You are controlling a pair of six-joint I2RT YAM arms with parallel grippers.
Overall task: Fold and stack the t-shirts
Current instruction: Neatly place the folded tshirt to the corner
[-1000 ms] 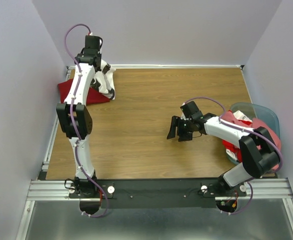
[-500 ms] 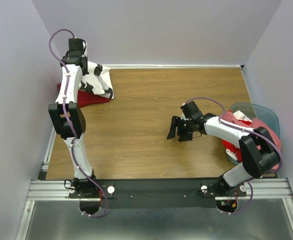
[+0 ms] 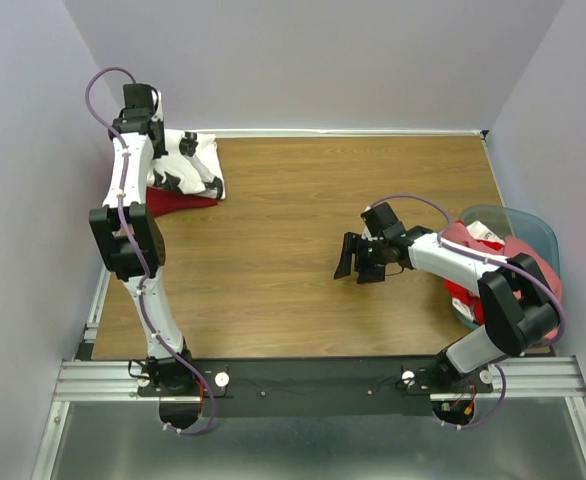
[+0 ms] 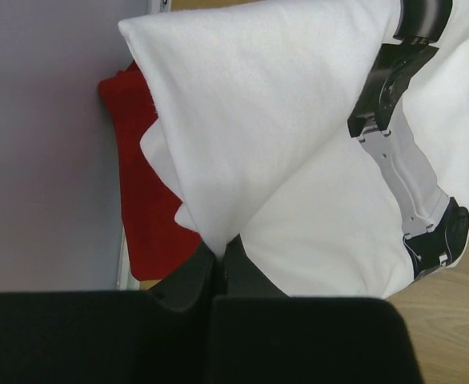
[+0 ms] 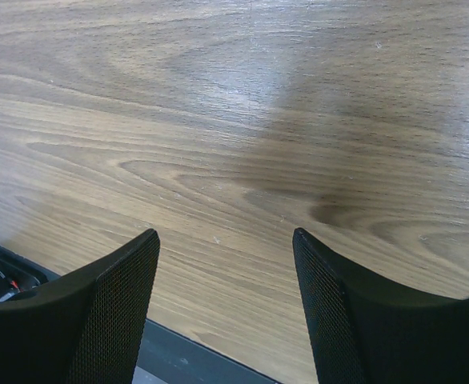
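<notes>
A white t-shirt (image 3: 191, 163) with a black and grey print lies folded at the table's back left corner, on top of a dark red t-shirt (image 3: 178, 201). My left gripper (image 3: 156, 150) is shut on a fold of the white t-shirt (image 4: 298, 144), its fingertips (image 4: 218, 254) pinching the cloth's edge close to the left wall. The dark red t-shirt (image 4: 142, 192) shows beneath. My right gripper (image 3: 348, 256) hovers low over bare wood right of centre, open and holding nothing (image 5: 226, 236). More red and pink t-shirts (image 3: 518, 258) are heaped in the bin.
A teal plastic bin (image 3: 538, 228) stands at the table's right edge beside the right arm. The left wall (image 4: 42, 144) is right beside the stacked shirts. The metal rail (image 3: 323, 378) runs along the near edge.
My left arm has swung left toward the wall, carrying the white t-shirt's fold with it over the dark red one. The right arm has not moved.
</notes>
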